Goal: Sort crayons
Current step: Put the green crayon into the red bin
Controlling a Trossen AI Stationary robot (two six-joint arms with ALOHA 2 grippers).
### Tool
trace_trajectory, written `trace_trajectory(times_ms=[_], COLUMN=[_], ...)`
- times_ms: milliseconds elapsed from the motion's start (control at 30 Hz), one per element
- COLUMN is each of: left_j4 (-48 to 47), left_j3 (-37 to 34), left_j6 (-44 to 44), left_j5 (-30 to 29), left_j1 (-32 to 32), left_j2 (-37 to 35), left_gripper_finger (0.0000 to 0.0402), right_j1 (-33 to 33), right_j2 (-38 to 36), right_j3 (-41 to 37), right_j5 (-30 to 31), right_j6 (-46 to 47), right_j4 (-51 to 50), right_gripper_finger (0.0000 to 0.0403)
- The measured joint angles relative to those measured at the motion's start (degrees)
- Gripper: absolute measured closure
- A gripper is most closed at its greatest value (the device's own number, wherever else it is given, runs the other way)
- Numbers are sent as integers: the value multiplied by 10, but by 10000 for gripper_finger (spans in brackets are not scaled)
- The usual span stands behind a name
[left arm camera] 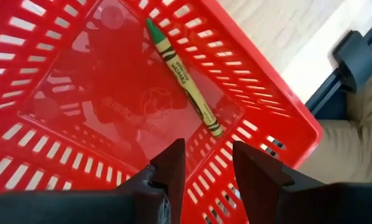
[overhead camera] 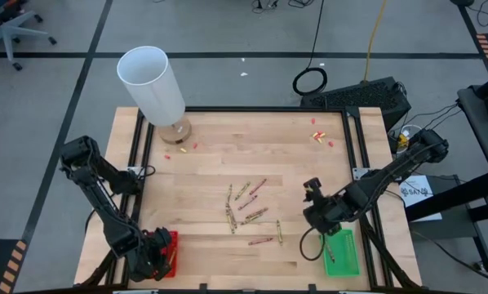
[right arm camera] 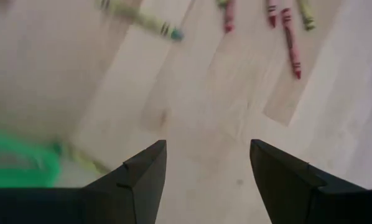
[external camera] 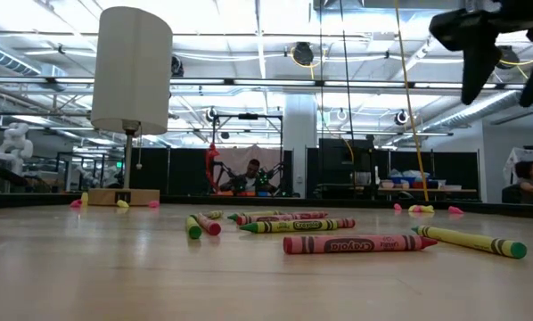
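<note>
Several crayons (overhead camera: 248,208), reddish and olive-green, lie scattered on the wooden table's middle; the low view shows them lying flat (external camera: 360,243). My left gripper (left arm camera: 208,152) hangs open over the red basket (left arm camera: 267,106) at the near left corner (overhead camera: 169,251). One green crayon (left arm camera: 183,74) lies flat on that basket's floor, clear of the fingers. My right gripper (right arm camera: 208,149) is open and empty, above the bare table (overhead camera: 313,204) between the pile and the green basket (overhead camera: 342,251), which holds a crayon (overhead camera: 329,249).
A white lamp (overhead camera: 152,86) on a wooden base (overhead camera: 176,131) stands at the far left. Tiny red and yellow scraps (overhead camera: 317,136) lie near the far edge. Black rails (overhead camera: 354,139) frame the table on both sides.
</note>
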Motion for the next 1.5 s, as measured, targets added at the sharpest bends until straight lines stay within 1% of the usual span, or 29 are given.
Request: trace_trajectory(times_ms=[33,100,333,500,667,800,900,967,1133,1300,1500], left_j4=[1,1,-2,0,4,5,5,6,6,5,5], left_j3=[0,1,5,5,5,5,5,5,5,5,5], left_j6=[-1,0,4,19,20,20,19,19,20,20,20], left_j5=[0,-3,-32,-52,-56,-56,-56,-57,-63,-68,-74], left_j1=[0,0,0,0,0,0,0,0,0,0,0], left_j2=[-1,-3,-3,-3,-3,-3,-3,-3,-4,-4,-4], left_gripper_finger=[272,272,272,272,272,272,272,272,272,272,272], right_j1=[0,-3,-38,-60,-79,-87,-94,-96,-97,-97,-97], right_j2=[0,0,0,0,0,0,0,0,0,0,0], right_j3=[0,0,-29,-73,-119,-149,-166,-178,-196,-226,-246], right_j5=[-3,-29,-138,-184,-222,-227,-243,-254,-257,-283,-282], right_j6=[-31,-83,-175,-228,-277,-317,-337,-339,-343,-351,-357], right_j4=[-11,-29,-35,-15,39,79,107,122,140,201,238], right_gripper_finger=[188,188,188,188,188,188,188,188,188,188,188])
